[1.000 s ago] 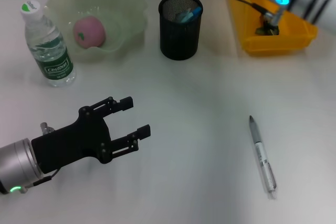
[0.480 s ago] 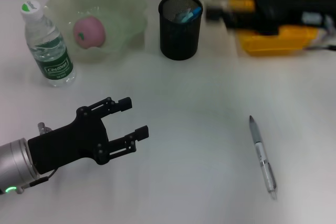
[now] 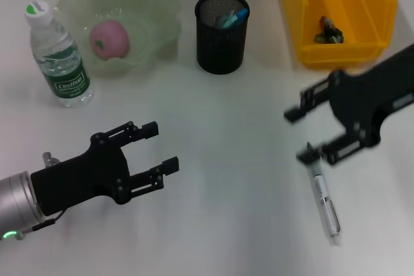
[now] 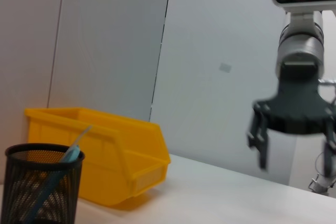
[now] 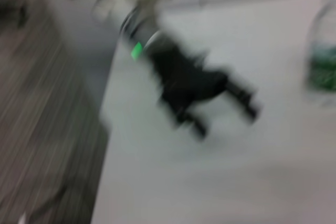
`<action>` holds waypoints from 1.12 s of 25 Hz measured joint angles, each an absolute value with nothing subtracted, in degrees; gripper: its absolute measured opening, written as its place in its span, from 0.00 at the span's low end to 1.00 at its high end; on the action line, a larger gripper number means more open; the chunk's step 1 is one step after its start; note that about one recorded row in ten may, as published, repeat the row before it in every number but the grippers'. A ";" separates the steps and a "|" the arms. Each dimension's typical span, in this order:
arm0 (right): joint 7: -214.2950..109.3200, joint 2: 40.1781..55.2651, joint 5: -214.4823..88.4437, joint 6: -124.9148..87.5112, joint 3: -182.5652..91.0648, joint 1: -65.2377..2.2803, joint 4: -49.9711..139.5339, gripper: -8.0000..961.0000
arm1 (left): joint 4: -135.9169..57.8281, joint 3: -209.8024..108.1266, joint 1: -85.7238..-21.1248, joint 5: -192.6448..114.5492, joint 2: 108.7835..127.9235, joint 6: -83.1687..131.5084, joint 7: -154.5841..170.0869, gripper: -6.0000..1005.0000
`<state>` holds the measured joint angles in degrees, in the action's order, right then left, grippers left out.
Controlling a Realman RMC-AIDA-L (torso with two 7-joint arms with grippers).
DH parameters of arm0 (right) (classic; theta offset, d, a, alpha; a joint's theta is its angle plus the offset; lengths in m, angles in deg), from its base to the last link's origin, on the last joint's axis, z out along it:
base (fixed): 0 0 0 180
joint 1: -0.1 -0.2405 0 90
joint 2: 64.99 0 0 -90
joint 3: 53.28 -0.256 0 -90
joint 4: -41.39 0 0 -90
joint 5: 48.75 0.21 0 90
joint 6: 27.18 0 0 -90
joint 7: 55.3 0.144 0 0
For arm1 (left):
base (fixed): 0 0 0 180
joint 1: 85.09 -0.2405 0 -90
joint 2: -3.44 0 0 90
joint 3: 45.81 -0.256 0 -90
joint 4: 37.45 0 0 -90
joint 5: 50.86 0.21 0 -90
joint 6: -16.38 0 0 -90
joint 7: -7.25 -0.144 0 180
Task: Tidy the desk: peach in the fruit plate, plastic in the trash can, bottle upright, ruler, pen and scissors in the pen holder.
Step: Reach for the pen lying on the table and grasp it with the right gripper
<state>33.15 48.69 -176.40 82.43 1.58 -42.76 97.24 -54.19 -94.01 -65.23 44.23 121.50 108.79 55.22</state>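
Observation:
A clear pen [image 3: 325, 200] lies on the white desk at the right. My right gripper [image 3: 297, 135] hovers open over the pen's far tip, seen too in the left wrist view [image 4: 294, 148]. My left gripper [image 3: 162, 145] stands open and empty at the lower left. The pink peach [image 3: 108, 38] rests in the green fruit plate [image 3: 155, 4]. Beside it the bottle [image 3: 58, 56] stands upright. The black mesh pen holder [image 3: 222, 37] holds something blue; ruler and scissors are hidden. A small plastic scrap [image 3: 328, 32] lies in the yellow trash can [image 3: 336, 56].
The pen holder [image 4: 42, 192] and yellow bin [image 4: 105, 156] stand along the desk's far edge. In the blurred right wrist view the left gripper [image 5: 210, 90] and the bottle [image 5: 323, 51] show.
My right arm has swung away from above the yellow bin and down over the pen's far tip. My left gripper has drifted slightly down and left, still open.

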 joint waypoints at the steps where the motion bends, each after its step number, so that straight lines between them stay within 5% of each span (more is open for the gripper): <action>1: 31.98 48.84 -177.69 82.32 3.42 -43.32 97.28 0.72 | -54.19 -94.01 -65.23 44.23 121.50 108.79 55.22 0.75; 11: 19.61 53.82 -190.08 81.13 14.48 -45.93 102.69 0.72 | -54.55 -94.41 -65.34 44.24 121.81 108.29 54.42 0.75; 28: 14.47 54.59 -195.29 81.29 33.43 -46.38 107.93 0.72 | -54.25 -93.55 -66.08 43.80 121.83 107.07 54.70 0.75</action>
<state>14.47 54.59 -195.29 81.29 33.43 -46.38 107.93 -54.25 -93.55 -66.08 43.80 121.83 107.07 54.70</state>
